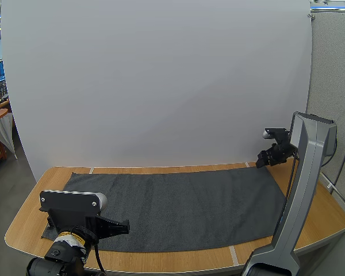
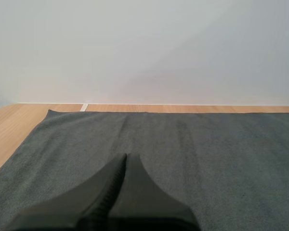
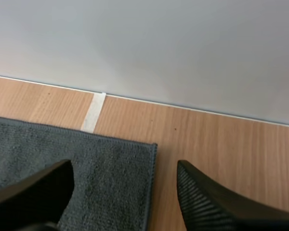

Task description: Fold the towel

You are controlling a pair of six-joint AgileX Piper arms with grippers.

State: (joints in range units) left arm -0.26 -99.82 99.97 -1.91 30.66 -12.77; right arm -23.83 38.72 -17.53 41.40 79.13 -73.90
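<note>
One wooden table carries one dark grey towel, spread flat and unfolded across most of its top. There are two grippers. The left gripper sits over the towel's near left end, and the right gripper hangs at its far right corner. The left wrist view adds that the left fingers lie pressed together, holding nothing. The right wrist view shows its fingers wide apart and empty, the towel's corner between them, with one white tape strip just beyond.

Towel plain charcoal grey, no print. Table light honey wood, faintly grained, with a white tape strip past the towel's twelve o'clock edge. Left gripper and right gripper black (inner faces finely ribbed)
</note>
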